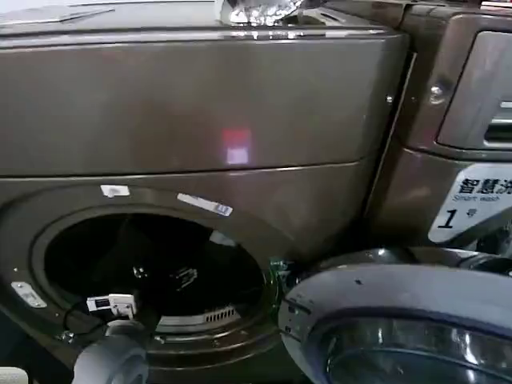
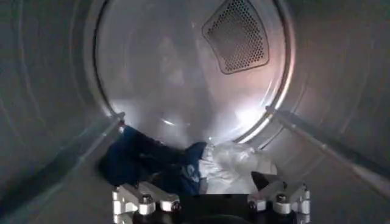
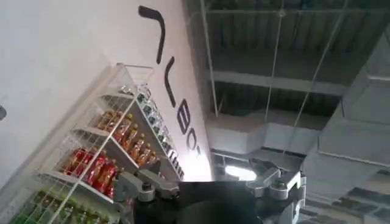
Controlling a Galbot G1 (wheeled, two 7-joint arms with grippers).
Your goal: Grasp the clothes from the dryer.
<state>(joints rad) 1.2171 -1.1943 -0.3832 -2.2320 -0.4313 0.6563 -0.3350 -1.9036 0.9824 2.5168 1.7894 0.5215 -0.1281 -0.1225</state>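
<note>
The dryer (image 1: 200,120) is a bronze-grey front loader with its round porthole (image 1: 152,268) open and its silver-rimmed glass door (image 1: 400,328) swung out to the right. My left arm (image 1: 112,356) reaches into the porthole from below. Inside the drum, a dark navy piece of the clothes (image 2: 143,161) lies beside a white piece (image 2: 234,167) on the drum floor. My left gripper (image 2: 210,185) is open just short of them, holding nothing. My right gripper (image 3: 204,176) is open and empty, pointing up toward a ceiling, away from the machine.
A drum paddle (image 2: 91,143) slopes down on one side of the clothes and a second paddle (image 2: 323,143) on the other. A perforated vent (image 2: 237,36) sits in the drum's back wall. A neighbouring machine (image 1: 472,120) with a white "1" sticker (image 1: 472,204) stands at the right. A wire shelf of bottles (image 3: 103,152) stands against a white wall.
</note>
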